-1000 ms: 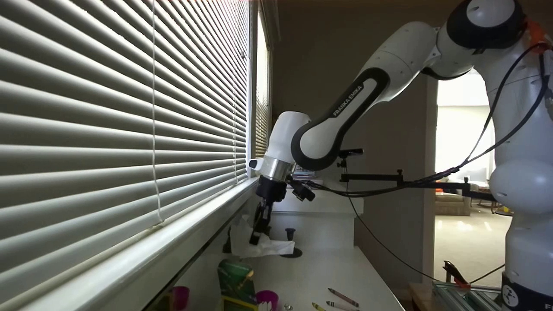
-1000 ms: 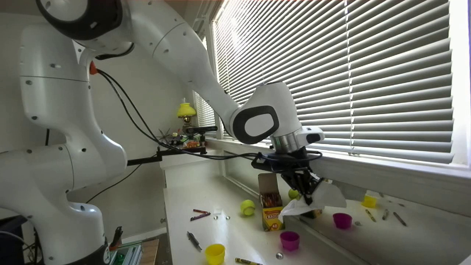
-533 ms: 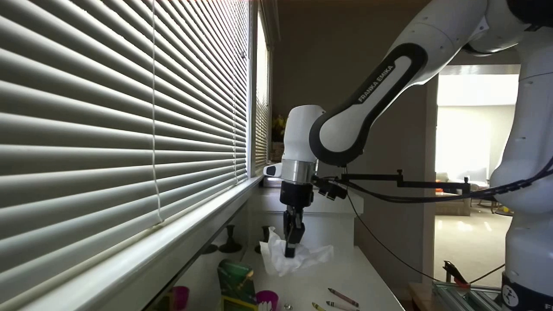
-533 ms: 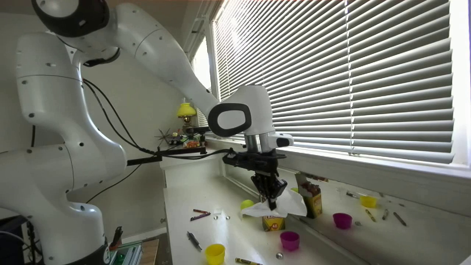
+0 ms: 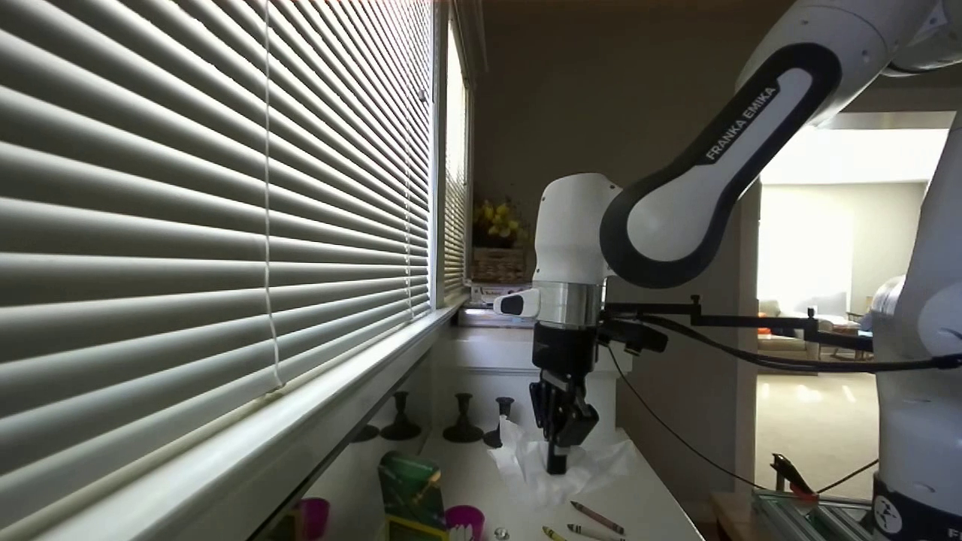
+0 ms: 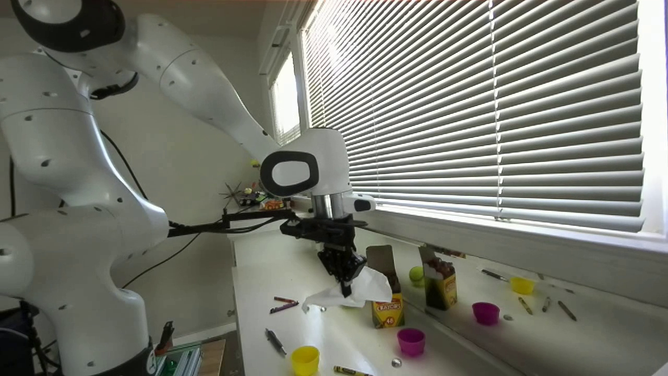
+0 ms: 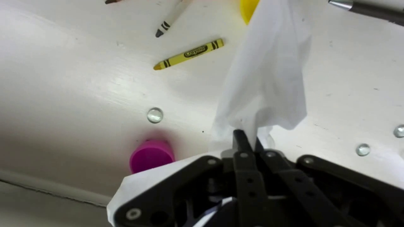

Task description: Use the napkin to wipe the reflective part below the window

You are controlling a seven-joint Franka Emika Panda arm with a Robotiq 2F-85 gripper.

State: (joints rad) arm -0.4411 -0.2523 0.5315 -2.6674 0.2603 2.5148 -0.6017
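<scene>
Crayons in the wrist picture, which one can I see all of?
The yellow crayon. It shows from tip to end; the grey-tipped crayon and the brown-tipped crayon are cut off by the picture's top edge.

Crayon box [image 6: 389,312], obstacle near the napkin [image 6: 373,286]

The thin, crumpled white napkin [image 7: 271,72] hung in loose folds from a pinched point, lower than the long, narrow, glossy pale sill strip [image 5: 293,413] and apart from it. The strip lay between the large, white-slatted window [image 6: 469,130] above and the smooth, mirror-like reflective panel [image 6: 516,334] below.
</scene>
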